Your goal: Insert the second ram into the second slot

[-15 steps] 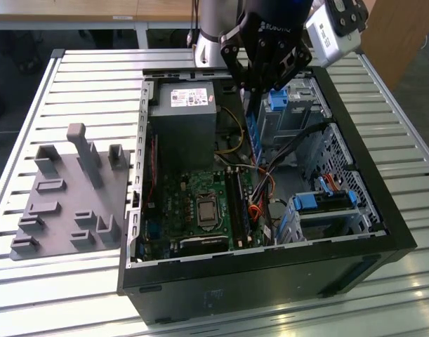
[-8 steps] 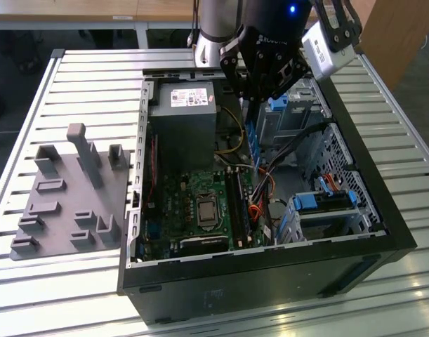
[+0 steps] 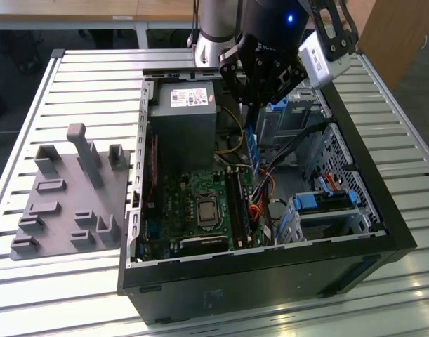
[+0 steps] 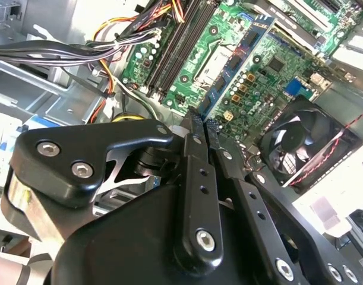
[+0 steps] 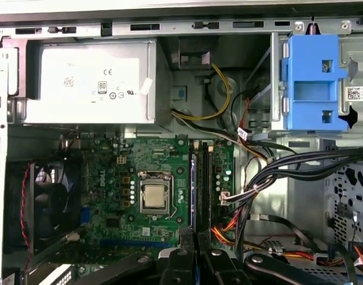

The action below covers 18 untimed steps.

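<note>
My gripper [image 3: 251, 105] hangs over the open computer case [image 3: 383, 232], shut on the second ram [image 3: 253, 147], a thin blue board that points down from the fingers toward the motherboard. In the second wrist view the black fingers [image 4: 196, 178] clamp the ram [image 4: 236, 64], which stretches out over the green board. The long dark ram slots [image 3: 236, 200] lie side by side next to the processor socket [image 3: 206, 210]. In the first wrist view the ram [image 5: 193, 193] appears edge-on, lined up along the slots [image 5: 204, 178] and above them. Which slot it hangs over I cannot tell.
A grey power supply [image 3: 182, 112] sits at the case's far end. Bundled cables [image 5: 276, 172] run beside the slots. Blue drive-bay clips [image 5: 312, 83] and a fan [image 4: 297, 139] are inside the case. A grey fixture plate [image 3: 67, 196] lies on the slatted table at the exterior view's left.
</note>
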{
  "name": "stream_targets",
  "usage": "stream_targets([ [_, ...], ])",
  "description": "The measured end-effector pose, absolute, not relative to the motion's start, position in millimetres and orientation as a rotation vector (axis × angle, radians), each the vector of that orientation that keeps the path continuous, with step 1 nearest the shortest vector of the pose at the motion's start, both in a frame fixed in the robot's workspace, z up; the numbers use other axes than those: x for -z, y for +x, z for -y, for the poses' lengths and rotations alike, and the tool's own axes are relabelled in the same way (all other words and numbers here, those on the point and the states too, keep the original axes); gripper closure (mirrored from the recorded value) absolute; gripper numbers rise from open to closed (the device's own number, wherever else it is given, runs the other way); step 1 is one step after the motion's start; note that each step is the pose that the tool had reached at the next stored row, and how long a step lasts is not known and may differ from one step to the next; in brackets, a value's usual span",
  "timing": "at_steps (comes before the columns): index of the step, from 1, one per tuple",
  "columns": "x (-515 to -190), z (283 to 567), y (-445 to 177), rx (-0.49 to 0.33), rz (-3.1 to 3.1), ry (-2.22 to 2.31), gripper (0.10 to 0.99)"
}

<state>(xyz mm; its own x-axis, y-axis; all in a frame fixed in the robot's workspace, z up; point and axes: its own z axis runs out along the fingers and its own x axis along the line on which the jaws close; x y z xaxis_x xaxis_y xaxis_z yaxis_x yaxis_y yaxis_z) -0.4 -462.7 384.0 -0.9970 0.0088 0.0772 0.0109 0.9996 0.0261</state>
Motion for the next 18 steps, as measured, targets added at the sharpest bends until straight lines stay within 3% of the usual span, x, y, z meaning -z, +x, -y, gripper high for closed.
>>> stream_targets([
  [18, -354.0, 462.7, -2.6, 0.041, 3.072, -0.014, 0.949],
])
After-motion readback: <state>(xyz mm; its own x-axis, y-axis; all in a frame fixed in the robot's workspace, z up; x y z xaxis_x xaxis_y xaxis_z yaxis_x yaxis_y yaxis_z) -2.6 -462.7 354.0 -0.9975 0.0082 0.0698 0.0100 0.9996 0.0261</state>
